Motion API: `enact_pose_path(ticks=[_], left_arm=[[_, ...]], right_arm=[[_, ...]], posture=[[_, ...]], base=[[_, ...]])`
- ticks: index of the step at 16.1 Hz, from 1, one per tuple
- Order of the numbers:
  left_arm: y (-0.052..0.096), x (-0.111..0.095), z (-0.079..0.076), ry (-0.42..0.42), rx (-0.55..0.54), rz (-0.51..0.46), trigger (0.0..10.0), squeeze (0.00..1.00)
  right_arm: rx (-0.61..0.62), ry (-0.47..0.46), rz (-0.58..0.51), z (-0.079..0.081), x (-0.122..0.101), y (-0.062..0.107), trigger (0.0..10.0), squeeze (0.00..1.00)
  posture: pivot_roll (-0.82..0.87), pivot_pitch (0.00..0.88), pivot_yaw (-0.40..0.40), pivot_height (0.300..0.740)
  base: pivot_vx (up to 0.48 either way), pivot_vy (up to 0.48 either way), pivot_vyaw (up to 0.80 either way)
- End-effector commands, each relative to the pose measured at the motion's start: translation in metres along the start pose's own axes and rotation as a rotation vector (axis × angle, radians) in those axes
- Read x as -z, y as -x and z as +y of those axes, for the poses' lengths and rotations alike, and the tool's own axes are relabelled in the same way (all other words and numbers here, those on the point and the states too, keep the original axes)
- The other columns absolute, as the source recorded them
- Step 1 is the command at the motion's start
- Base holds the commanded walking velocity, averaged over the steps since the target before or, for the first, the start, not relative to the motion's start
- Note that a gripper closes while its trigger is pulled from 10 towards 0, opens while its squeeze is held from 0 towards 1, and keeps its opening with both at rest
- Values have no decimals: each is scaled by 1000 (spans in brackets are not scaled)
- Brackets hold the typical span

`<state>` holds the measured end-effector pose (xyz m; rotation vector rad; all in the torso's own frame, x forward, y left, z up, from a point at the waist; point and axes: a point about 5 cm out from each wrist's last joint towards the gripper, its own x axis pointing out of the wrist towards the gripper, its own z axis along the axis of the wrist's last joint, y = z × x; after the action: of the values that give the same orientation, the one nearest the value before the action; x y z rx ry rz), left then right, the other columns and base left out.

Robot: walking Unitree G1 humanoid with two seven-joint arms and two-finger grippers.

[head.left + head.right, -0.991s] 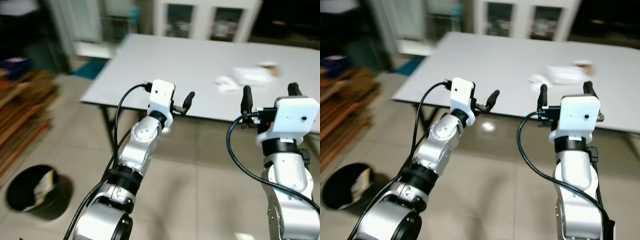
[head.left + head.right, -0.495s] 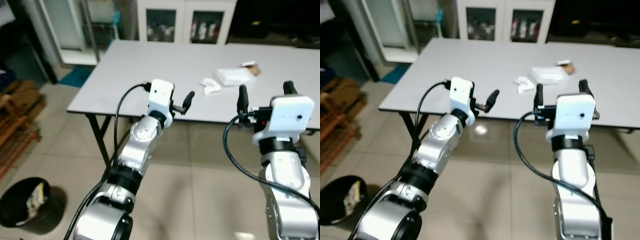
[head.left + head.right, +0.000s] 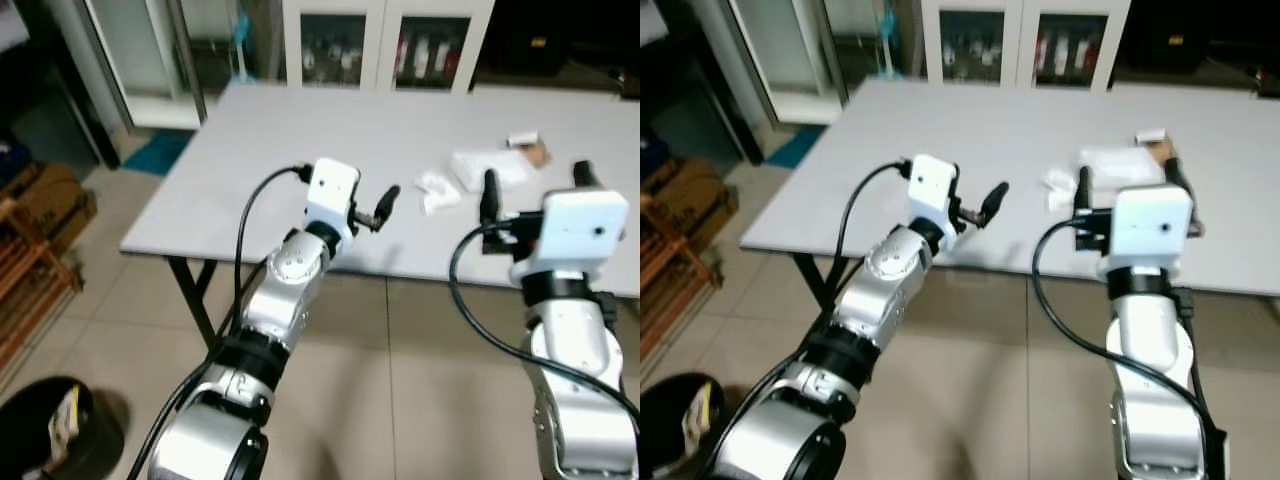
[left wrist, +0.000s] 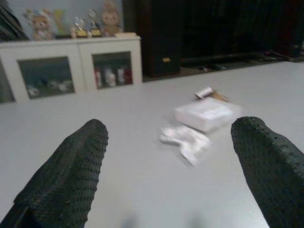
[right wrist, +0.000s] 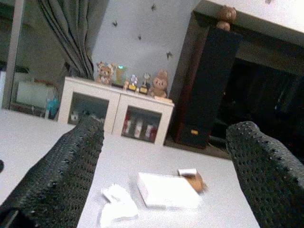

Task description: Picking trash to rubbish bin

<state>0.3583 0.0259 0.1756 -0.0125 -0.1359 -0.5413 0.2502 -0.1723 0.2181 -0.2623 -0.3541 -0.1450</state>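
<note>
so, trash sits on the white table [image 3: 300, 130], toward its right half, well in from the near edge: a crumpled wrapper [image 3: 436, 190], just beside it a flat white packet [image 3: 487, 166], and past that a small brown-and-white scrap [image 3: 529, 150]. the bin [image 3: 50, 440] is on the floor at the robot's left, well apart from the table, with some paper already inside.

left gripper [image 4: 171, 166] is raised in front of the table edge, fingers spread wide and empty, the wrapper seen between them. right gripper [image 5: 166, 156] is likewise raised, fingers spread, nothing held, looking over the same pile.

handling, as a guess: the wrapper looks thin, light and soft, likely to crush and slide on the smooth top; pinch it across its bunched middle. the packet looks stiffer and flat, so take it by an edge. the scrap is too small to judge.

room: open tabletop all round the pile. a cabinet [image 3: 385, 45] stands behind the table, floor between table and bin is open, wooden shelving [image 3: 35, 270] stands near the bin.
</note>
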Motion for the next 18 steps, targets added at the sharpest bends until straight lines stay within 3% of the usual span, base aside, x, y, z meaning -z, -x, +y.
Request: enact_pose_path(ticks=[1,11,18], left_arm=[[-2,-5,3,8,-7,-16,10000,0],[1,-1,2,11,-1,6,10000,0],[2,4,1,13,6,28,10000,0]], right_arm=[[-13,-8,-1,6,-1,-1,10000,0],[-15,-4,30,9,4,0,10000,0],[22,-4,124,6,18,-1,10000,0]], posture=[[57,23,9,740],[61,36,6,740],[68,46,6,740]], base=[[480,0,0],[466,0,0],[0,0,0]])
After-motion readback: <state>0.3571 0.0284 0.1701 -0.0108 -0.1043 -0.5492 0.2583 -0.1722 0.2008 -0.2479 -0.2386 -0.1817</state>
